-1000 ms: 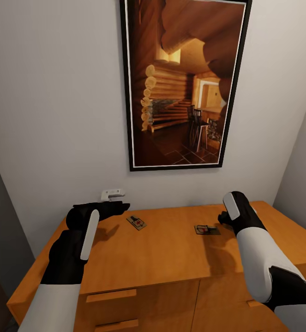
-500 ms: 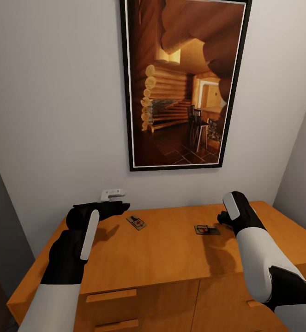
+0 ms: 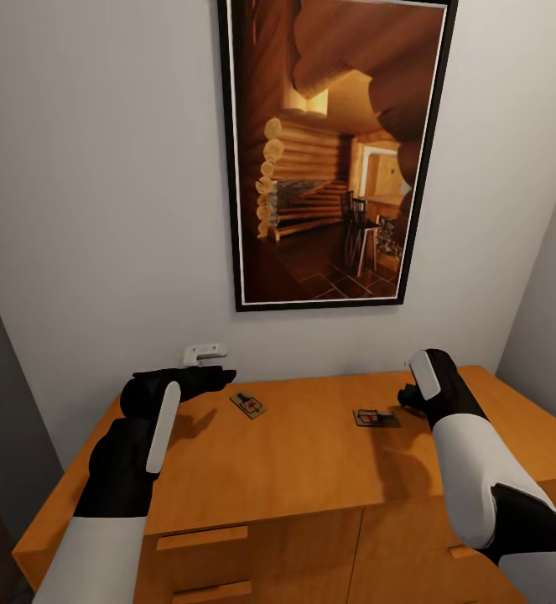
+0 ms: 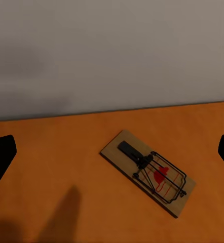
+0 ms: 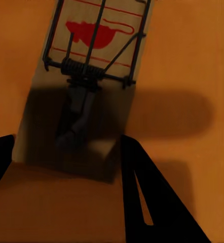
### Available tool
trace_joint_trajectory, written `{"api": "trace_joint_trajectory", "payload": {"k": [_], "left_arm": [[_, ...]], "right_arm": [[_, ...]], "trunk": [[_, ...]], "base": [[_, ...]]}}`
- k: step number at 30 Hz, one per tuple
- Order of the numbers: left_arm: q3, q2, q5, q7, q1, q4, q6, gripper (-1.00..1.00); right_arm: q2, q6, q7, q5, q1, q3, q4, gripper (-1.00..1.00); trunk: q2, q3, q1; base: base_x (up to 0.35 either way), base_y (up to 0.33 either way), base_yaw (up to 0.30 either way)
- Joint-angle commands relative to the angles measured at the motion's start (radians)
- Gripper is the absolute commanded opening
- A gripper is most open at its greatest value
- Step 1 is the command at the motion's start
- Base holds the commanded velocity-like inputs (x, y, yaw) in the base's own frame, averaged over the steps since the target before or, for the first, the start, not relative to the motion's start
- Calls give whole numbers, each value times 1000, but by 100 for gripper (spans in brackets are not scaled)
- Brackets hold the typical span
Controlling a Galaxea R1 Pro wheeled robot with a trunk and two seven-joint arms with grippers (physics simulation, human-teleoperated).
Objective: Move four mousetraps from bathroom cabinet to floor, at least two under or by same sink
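Two mousetraps lie flat on the cabinet (image 3: 311,470) top, well apart. The left trap (image 3: 248,405) sits near the back wall, just ahead of the left gripper (image 3: 215,377); in the left wrist view that trap (image 4: 150,172) lies between and beyond the dark fingertips (image 4: 0,157), which stand wide apart and touch nothing. The right trap (image 3: 376,417) lies just beside the right gripper (image 3: 405,396). In the right wrist view this trap (image 5: 89,76) lies between the parted fingers (image 5: 152,202), one finger close against its near corner, not clamped. A small white gadget (image 3: 204,352) sits on the wall below a framed picture (image 3: 336,151).
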State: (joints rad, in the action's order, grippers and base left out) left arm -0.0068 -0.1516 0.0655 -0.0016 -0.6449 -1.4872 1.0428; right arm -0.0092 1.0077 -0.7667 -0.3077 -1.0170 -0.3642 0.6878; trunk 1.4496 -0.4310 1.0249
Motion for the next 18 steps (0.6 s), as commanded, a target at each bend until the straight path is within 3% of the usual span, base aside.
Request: {"api": "trace_joint_trajectory", "payload": {"k": [1,13,18], "left_arm": [[1,0,5,2,-1,-1,4,100],[1,0,5,2,-1,-1,4,100],[1,0,5,2,-1,-1,4,100]], "right_arm": [[0,0,-13,-16,0,-2,-18,-100],[-5,1,-15,-11,0,-6,-15,-100],[-27,12,-13,-11,0,-9,15,-100]], "trunk": [[0,-1,0],[0,-1,0],[0,-1,0]], "base": [[0,0,0],[0,0,0],[0,0,0]]}}
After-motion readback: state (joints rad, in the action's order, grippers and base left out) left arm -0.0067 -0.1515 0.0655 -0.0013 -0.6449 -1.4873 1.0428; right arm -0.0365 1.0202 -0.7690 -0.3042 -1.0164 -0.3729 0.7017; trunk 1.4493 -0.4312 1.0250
